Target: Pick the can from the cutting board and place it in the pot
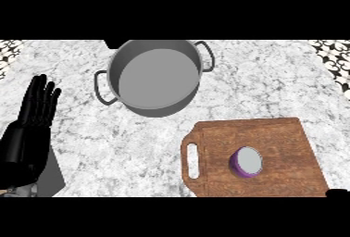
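Can [246,161] position: upright on the board [273,139], slightly toward the board's near edge and left of its middle, with the silver top facing up and a purple wall visible along the left and lower side. Nothing touches the can.

Left hand [31,125]: located at the counter's left edge, fingers straight, pressed close together and pointing away from the robot. It holds nothing and is well apart from both the can and the pot. The grey forearm end shows at the lower left corner of the view.

Right hand [338,193]: only a small black part shows at the lower right edge, just beside the board's near right corner. Whether its fingers are spread or curled cannot be told.

Board: brown wood, lying flat at the counter's [137,152] near right area, slightly rotated, with a slot handle [193,161] on its left side.

Pot [156,76]: grey metal, standing toward the counter's far edge, left of the board and beyond it. It has one loop handle on the left side and one at the upper right. Its inside shows a plain grey bottom.

Bare marble counter lies between the board's far left corner and the pot. No object stands on that stretch.
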Motion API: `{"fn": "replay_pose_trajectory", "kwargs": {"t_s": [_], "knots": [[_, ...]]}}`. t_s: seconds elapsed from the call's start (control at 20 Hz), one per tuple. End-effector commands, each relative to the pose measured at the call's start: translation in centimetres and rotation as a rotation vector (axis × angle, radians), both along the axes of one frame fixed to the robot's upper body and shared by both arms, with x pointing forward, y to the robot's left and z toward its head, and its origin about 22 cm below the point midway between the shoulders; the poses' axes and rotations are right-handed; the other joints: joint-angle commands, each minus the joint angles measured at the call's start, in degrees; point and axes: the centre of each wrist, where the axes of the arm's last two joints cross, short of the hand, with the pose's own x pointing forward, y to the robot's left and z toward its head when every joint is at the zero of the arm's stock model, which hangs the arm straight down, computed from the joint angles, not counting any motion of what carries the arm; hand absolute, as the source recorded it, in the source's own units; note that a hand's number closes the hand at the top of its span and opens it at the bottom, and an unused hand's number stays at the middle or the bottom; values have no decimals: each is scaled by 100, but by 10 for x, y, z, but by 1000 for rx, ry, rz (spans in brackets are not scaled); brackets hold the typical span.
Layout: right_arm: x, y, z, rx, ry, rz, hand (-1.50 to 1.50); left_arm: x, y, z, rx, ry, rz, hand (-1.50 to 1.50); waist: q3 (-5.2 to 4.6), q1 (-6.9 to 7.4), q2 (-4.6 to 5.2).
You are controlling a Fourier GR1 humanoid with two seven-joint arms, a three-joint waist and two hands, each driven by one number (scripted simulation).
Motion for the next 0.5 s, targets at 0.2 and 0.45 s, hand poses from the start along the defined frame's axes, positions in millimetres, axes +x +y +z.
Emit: {"fn": "replay_pose_trajectory", "kwargs": {"t_s": [0.2,0.45], "knots": [[-26,-8,24,-539,182,-35,-150,-11,-14,-37,-66,120,22,0,-271,41,192],[-49,24,12,-612,257,-83,-150,-14,-21,-36,-87,114,9,0,-254,88,172]]}}
